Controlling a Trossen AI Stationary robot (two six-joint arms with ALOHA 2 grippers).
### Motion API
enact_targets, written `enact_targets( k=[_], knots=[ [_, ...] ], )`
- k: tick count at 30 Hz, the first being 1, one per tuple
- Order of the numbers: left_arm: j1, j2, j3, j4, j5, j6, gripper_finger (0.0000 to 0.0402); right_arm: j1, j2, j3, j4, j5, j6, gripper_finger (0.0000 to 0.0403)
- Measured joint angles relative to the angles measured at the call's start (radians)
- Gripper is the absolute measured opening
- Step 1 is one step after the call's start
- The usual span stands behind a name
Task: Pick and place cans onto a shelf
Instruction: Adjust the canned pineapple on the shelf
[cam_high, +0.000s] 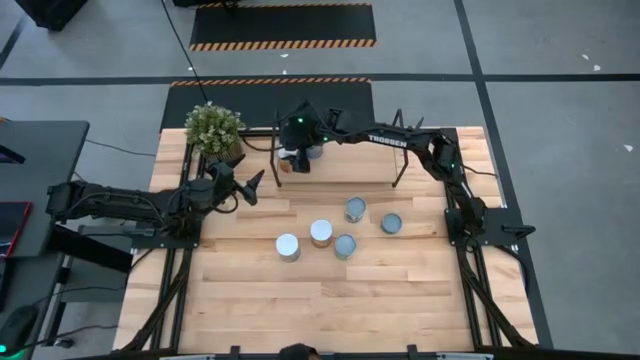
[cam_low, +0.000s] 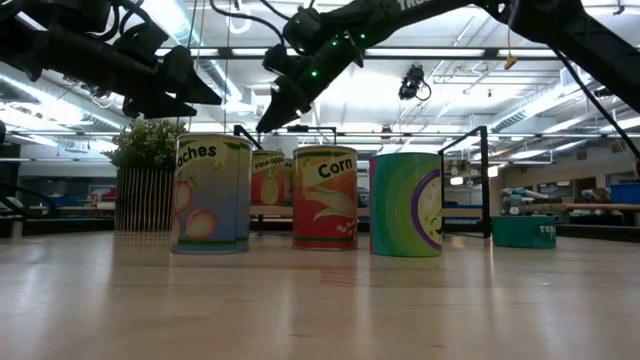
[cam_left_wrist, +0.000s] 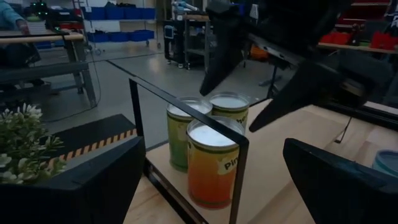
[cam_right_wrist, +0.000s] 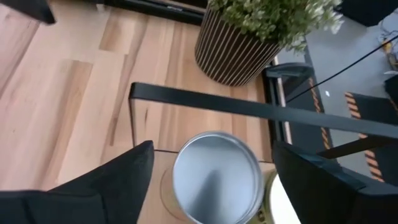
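Observation:
The shelf (cam_high: 350, 168), a light-wood board between thin black frames, stands at the table's far middle. Three cans stand upright on its left end: an orange one (cam_left_wrist: 211, 168), a green one (cam_left_wrist: 179, 137) and one behind them (cam_left_wrist: 230, 106). My right gripper (cam_high: 295, 150) is open above them; in the right wrist view its fingers (cam_right_wrist: 118, 180) stand on either side of a silver can top (cam_right_wrist: 214, 177), clear of it. My left gripper (cam_high: 252, 185) is open and empty just left of the shelf. Several more cans stand on the table, such as a white-topped one (cam_high: 287, 247).
A potted green plant (cam_high: 213, 128) stands at the far left, close to the shelf's left frame (cam_left_wrist: 186, 112) and my left gripper. The loose cans cluster mid-table (cam_high: 345, 246); in the low view a peaches can (cam_low: 210, 195) and a green-and-teal can (cam_low: 325, 197) stand nearest.

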Motion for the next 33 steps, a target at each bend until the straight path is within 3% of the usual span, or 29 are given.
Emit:
enact_targets(
  k=[5, 33],
  knots=[
    [0.0, 0.0, 0.0, 0.0, 0.0, 0.0, 0.0387, 0.009, -0.001, -0.023, 0.014, -0.001, 0.032, 0.0305],
    [-0.005, 0.001, 0.0, 0.003, 0.008, 0.0, 0.0387, 0.013, 0.053, -0.059, 0.058, -0.031, -0.003, 0.0306]
  ],
)
